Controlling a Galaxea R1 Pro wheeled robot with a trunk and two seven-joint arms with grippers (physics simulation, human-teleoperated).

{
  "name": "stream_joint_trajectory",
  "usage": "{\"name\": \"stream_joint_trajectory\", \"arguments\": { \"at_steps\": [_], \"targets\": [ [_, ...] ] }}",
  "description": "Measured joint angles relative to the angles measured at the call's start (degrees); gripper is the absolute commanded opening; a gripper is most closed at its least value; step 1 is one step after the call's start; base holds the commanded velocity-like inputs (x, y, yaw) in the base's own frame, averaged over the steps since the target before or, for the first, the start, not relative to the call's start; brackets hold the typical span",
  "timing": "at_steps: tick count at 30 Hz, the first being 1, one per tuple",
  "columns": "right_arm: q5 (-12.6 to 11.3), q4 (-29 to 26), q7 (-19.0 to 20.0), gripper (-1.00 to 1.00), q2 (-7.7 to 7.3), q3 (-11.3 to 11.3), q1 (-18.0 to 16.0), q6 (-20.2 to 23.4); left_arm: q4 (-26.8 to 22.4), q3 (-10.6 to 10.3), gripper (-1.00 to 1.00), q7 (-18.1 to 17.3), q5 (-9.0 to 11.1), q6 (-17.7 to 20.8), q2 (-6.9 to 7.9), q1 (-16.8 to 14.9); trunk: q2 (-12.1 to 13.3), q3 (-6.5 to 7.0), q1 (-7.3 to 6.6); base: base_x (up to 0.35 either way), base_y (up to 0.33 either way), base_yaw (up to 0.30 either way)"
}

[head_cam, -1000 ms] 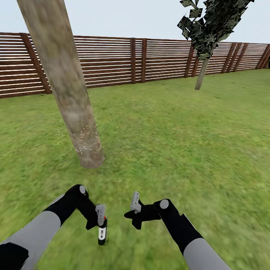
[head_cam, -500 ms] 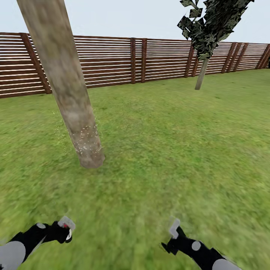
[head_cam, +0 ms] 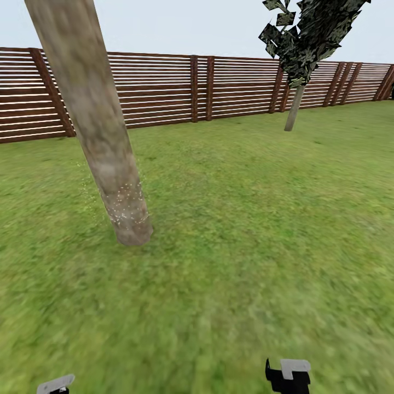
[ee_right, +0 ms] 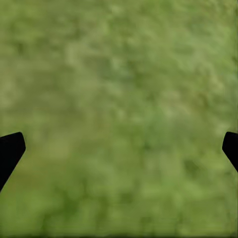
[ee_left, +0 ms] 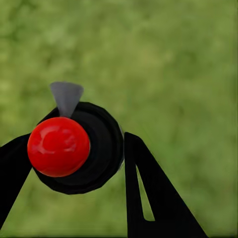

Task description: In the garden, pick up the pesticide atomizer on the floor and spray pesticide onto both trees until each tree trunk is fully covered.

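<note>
We saw the near tree trunk (head_cam: 104,142) run out through the top of the head view, so its crown was lost to us. The far tree's (head_cam: 306,38) foliage was also clipped at the top. The left gripper (head_cam: 56,386) and right gripper (head_cam: 289,375) were cut by the bottom edge, arms unseen. In the left wrist view the atomizer (ee_left: 79,146) showed end-on, its body visible around and behind the red cap. The grass (ee_right: 119,99) was blurred; the right fingers (ee_right: 10,151) were only tips at the sides.

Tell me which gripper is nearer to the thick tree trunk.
Left. The left gripper sits low, almost below the thick tree trunk; the right gripper is far off to its right.
</note>
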Motion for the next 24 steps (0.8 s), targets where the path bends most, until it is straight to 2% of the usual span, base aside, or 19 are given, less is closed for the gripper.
{"name": "stream_joint_trajectory", "arguments": {
  "at_steps": [6,12,18,24],
  "targets": [
    [0.04,0.07,0.0,1.0,0.01,-0.05,0.35,0.2,0.16,0.05,-1.0,0.04,0.01,0.05,-0.03,0.0,0.0,0.0,0.0,0.0,0.0,0.0],
    [0.07,0.09,0.0,1.0,0.01,-0.05,3.75,0.3,0.2,0.1,-1.0,0.05,0.12,-0.07,0.11,0.03,0.0,0.0,0.0,0.0,0.0,0.0],
    [-0.09,0.06,0.0,1.0,0.03,-0.03,3.97,0.28,0.2,0.04,-1.0,0.05,0.05,-0.18,0.72,0.03,0.0,0.0,0.0,0.0,0.0,0.0],
    [-0.09,0.07,0.0,1.0,0.01,-0.03,4.0,0.3,0.05,-0.15,-1.0,0.04,0.06,-0.33,0.41,0.05,0.0,0.0,0.0,0.0,0.0,0.0]
  ]
}}
